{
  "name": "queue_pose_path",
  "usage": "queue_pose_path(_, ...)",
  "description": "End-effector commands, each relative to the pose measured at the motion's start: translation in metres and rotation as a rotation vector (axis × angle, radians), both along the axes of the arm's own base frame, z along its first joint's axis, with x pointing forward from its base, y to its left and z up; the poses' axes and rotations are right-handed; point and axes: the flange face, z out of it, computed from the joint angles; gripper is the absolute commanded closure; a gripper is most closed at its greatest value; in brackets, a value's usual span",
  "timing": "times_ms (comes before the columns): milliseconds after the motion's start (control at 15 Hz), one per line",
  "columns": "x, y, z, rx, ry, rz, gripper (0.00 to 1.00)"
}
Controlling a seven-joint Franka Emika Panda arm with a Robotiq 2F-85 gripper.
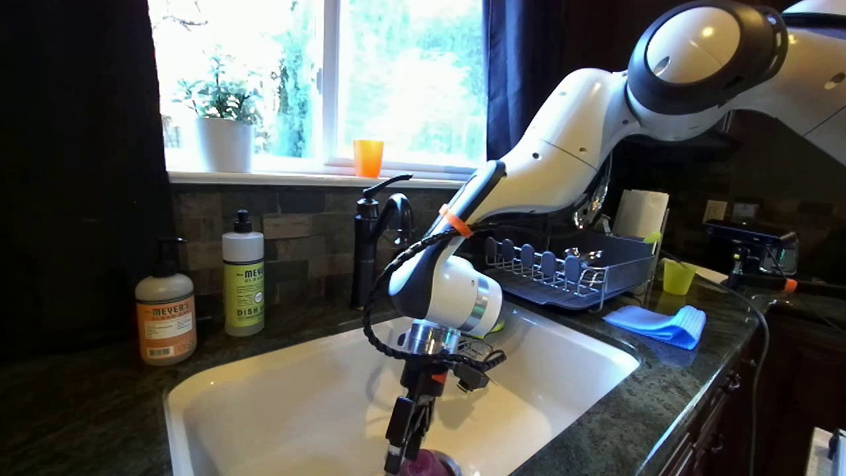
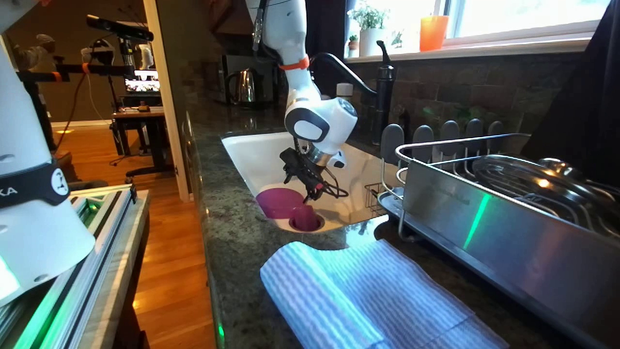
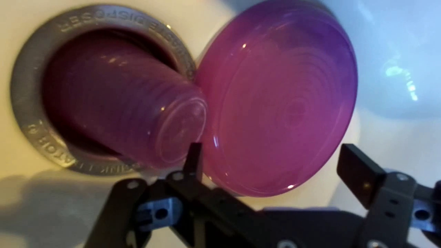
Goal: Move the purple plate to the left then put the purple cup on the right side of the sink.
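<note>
Cup (image 3: 134, 100), mouth out of sight inside drain (image 3: 27, 89).

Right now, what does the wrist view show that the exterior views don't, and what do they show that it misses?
Only the wrist view: the drain ring's lettering, sharp enough to read.
Only the exterior views: the dark faucet, dish rack, orange cup and blue cloth, each in both.
Shared by all: the gripper, the purple cup and the white sink. The purple plate shows in the wrist view and an exterior view.
</note>
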Motion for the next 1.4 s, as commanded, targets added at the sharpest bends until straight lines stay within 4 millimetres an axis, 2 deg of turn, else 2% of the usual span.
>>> queue_pose_path(0,-0.010,0.016,0.030,-0.179,-0.051,0.022,0.00)
queue_pose_path(267,-0.012,0.018,0.037,-0.386,-0.042,0.005,0.00)
queue_pose_path(533,-0.011,0.005,0.025,-0.597,-0.020,-0.024,0.00)
queue_pose_path(733,-0.006,0.000,0.012,-0.656,-0.066,-0.020,0.00)
queue_pose_path(867,-0.002,0.003,0.005,-0.661,-0.105,-0.006,0.00)
queue_pose_path(1067,0.005,0.016,-0.007,-0.575,-0.177,0.010,0.00)
queue_pose_path(1333,0.004,0.036,-0.016,-0.462,-0.203,0.026,0.00)
